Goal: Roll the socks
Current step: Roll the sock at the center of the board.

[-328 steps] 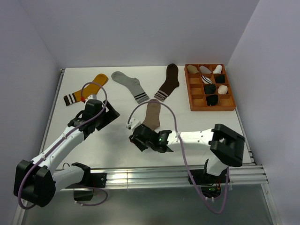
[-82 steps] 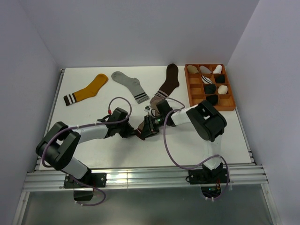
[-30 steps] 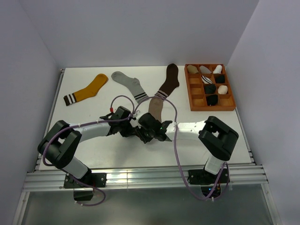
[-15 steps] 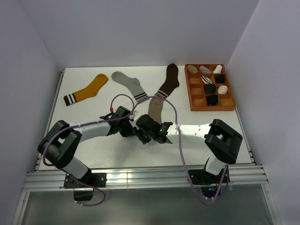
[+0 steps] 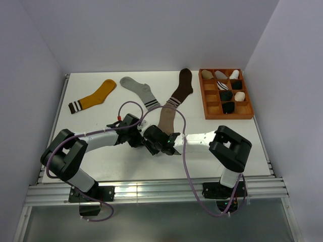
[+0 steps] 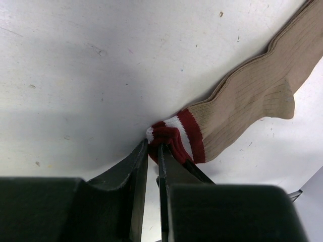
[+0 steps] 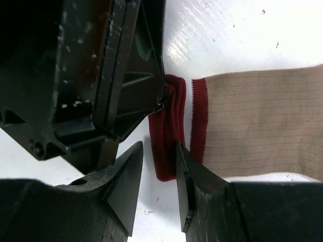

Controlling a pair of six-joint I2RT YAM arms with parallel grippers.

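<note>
Socks like this tan sock (image 5: 165, 118) are soft, light and floppy. It will bend and bunch up where you push it, and it will not break. It lies flat in the middle of the table (image 5: 96, 156). The foot end stretches away from you, and the red cuff (image 6: 176, 132) is at the near end, where both grippers meet. Your left gripper (image 6: 153, 148) has its jaws almost closed and pinches the edge of the cuff, which is scrunched up at the tips. Your right gripper (image 7: 160, 151) has its jaws about a third open. The bottom corner of the cuff sits in the gap and does not look squeezed. The cuff is the thick, stretchy part, so it is a good place to grab, but I think a thin pinch could slip off. The table is white, smooth and a bit shiny, so the sock may slide and not roll. Room is tight here, because the two grippers almost touch. A brown sock (image 5: 182, 88) and a grey sock (image 5: 139, 91) lie near the far end of the tan one. A yellow sock (image 5: 98, 95) is well off to the left. A wooden box (image 5: 228, 116) with little bundles in it sits far to the right.
</note>
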